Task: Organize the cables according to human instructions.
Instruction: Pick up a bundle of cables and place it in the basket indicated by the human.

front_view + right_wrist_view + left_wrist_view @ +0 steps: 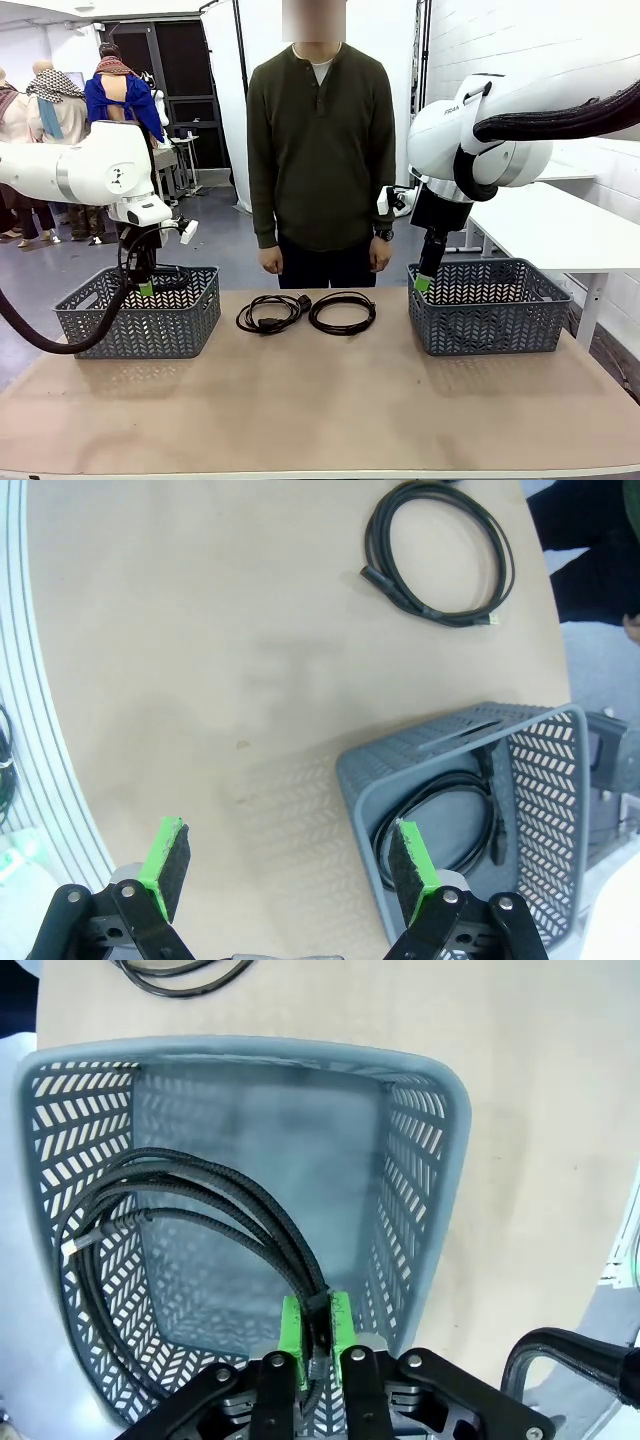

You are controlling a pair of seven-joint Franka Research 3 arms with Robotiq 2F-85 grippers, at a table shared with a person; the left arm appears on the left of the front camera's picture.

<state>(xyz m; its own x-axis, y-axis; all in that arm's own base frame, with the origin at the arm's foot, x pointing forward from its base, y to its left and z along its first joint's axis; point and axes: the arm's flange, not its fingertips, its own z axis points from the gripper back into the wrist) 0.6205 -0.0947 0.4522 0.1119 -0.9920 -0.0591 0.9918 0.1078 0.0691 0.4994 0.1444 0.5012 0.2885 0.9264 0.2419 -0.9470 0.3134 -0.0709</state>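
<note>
A robotics lab: two white robot arms (pixel 95 168) over a worktable (pixel 320 400), white benches (pixel 555 225) and bare grey floor (pixel 215 240) beyond.

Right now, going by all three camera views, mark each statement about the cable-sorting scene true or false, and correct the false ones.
1. The left gripper is shut on a braided cable over the left basket. True.
2. The right gripper holds a cable. False: its jaws stand wide open with nothing between them.
3. A left coil and a right coil lie on the table between the baskets. True.
4. The right basket has nothing in it. False: a stored cable lies inside.
5. The person is handing over a cable. False: the person's hands hang at the sides, holding nothing.
</note>
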